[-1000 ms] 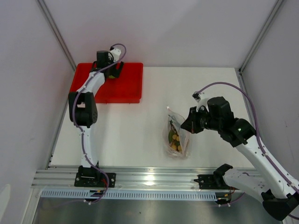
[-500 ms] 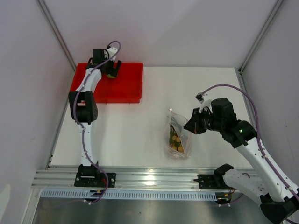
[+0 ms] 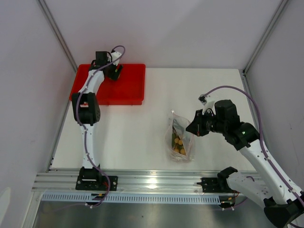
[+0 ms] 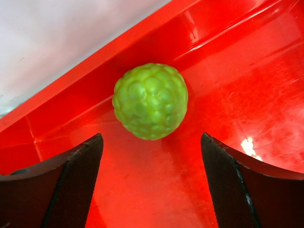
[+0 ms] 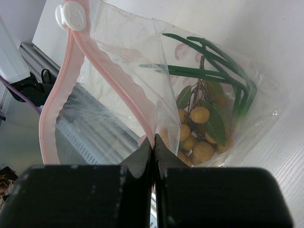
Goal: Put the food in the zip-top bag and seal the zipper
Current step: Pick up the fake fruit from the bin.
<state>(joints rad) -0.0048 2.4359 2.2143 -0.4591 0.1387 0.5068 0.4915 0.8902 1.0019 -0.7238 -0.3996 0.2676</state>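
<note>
Left claw (image 3: 113, 71) is reaching to the far end of the red tray (image 3: 130, 88), fingers spread wide. The lime-green fruit (image 4: 150, 100) is sitting on the tray floor close to the tray's wall, between the two fingertips and just ahead of them, neither finger touching it. Right claw (image 5: 153, 148) is pressing its fingers together, pinching the thin plastic edge of the zip-top bag (image 5: 118, 90) at the mouth. The bag is lying on the white counter (image 3: 137, 133) right of centre, well apart from the tray. The zipper (image 5: 54, 109) is gaping apart in a pink loop, with a white slider tab (image 5: 71, 14) at one end. The tan-brown fruits (image 5: 197, 137) and the long green leaves (image 5: 223, 76) are lying inside the bag near its bottom
</note>
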